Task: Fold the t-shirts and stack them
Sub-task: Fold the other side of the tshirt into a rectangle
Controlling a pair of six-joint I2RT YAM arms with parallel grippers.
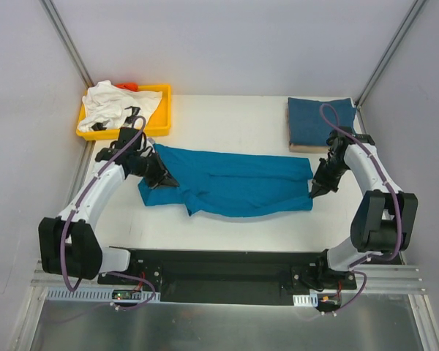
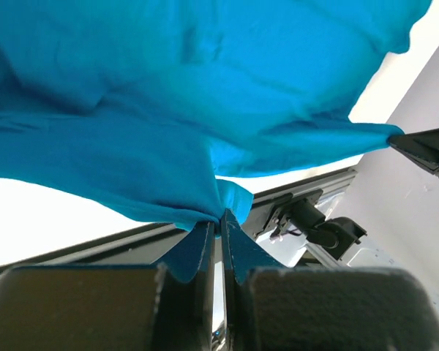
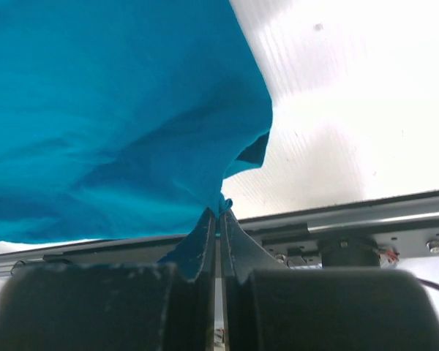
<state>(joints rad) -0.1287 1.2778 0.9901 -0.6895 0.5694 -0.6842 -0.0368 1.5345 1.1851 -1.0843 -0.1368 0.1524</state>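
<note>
From above, the teal-blue t-shirt (image 1: 234, 183) lies stretched crosswise over the middle of the white table (image 1: 234, 117), wrinkled, with a fold along its length. The left gripper (image 1: 164, 178) is at the shirt's left end and the right gripper (image 1: 315, 191) at its right end. Both sit on the cloth edge, and the shirt runs between them. In the far right corner there is a dark blue t-shirt (image 1: 318, 121), folded into a flat rectangle and well apart from the teal one. In the far left corner a yellow tray (image 1: 165, 110) holds a crumpled white t-shirt (image 1: 117, 104) with black marks.

In the left wrist view, the left gripper (image 2: 220, 216) is closed. Its two fingers meet on a pinch of the teal edge, and the cloth (image 2: 168, 110) spreads away from them over the bright table. The tip of the right gripper (image 2: 424, 146) shows at the far right, touching the other end of the shirt.

In the right wrist view, the right gripper (image 3: 219, 213) is also closed on a small fold of the teal hem. The shirt (image 3: 117, 110) fills the left part of the picture, and bare table is on the right.
</note>
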